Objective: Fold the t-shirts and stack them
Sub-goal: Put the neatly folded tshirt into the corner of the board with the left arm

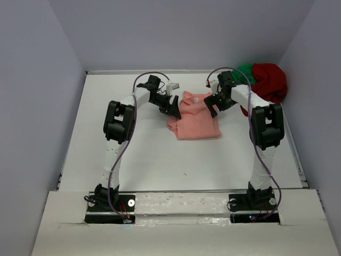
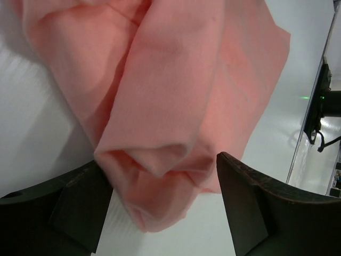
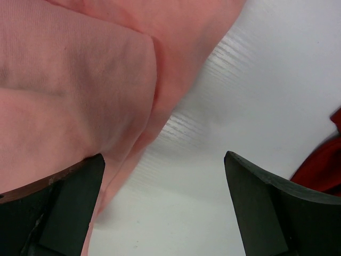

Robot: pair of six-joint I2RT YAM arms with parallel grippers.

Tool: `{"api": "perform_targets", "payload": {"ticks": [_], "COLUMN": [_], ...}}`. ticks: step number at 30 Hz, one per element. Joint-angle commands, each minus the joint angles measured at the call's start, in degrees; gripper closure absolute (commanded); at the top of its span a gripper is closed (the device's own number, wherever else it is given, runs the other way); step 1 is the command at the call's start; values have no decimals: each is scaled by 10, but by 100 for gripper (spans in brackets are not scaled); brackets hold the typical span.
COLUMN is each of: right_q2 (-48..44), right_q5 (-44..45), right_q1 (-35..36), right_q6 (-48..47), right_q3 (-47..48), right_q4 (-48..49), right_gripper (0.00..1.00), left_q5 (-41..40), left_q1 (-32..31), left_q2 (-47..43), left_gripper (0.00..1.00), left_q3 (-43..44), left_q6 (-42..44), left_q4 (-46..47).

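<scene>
The salmon-pink t-shirt (image 1: 195, 120) lies partly folded on the white table, its small white neck tag (image 1: 196, 100) at the far edge. My left gripper (image 1: 171, 107) is open at the shirt's left edge; in the left wrist view a bunched fold of pink cloth (image 2: 160, 133) sits between the spread jaws. My right gripper (image 1: 211, 106) is open at the shirt's right edge; in the right wrist view the pink cloth (image 3: 74, 90) lies by the left finger, bare table between the jaws. The dark red t-shirt (image 1: 270, 81) and the green t-shirt (image 1: 246, 71) lie heaped at the back right.
The white table (image 1: 154, 160) is walled in by grey panels at the left, back and right. A sliver of the dark red cloth (image 3: 325, 160) shows at the right edge of the right wrist view. The arm bases stand at the near edge.
</scene>
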Motion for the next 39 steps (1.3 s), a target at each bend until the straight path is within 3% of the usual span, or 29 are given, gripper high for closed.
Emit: {"api": "perform_targets", "payload": {"ticks": [1,15,22,28,31,34,36,39], "right_q2": [-9,-13,-13,-17,-17,-17,-17,-19], "right_q5": [-14,-24,-36,-35,-35,-37,-39,-38], "right_q1": [-3,-3,-3,-3,-3,-3,-3,-3], "right_q6": [1,-5,-3,-7,-9,-10,-10,-10], "right_q3": [28,37,34,42,45,45,44,43], "right_q4": [-10,-18,-20,-27,-29,-31,-33,-35], "right_gripper": [0,0,0,0,0,0,0,0], "left_q5": [-4,26,15,0,-7,-18,-29,-39], "left_q1": [-30,-57,-63,-68,-71,-74,-75,-77], "left_q2": [37,81,96,111,115,118,124,124], "left_gripper": [11,13,32,43,57,85,98,100], "left_q3": [27,74,96,119,126,136,150,155], "left_q6": [-13,-23,-32,-38,-43,-48,-57,-53], "left_q4": [-16,-22,-22,-20,-15,-12,-14,-21]}}
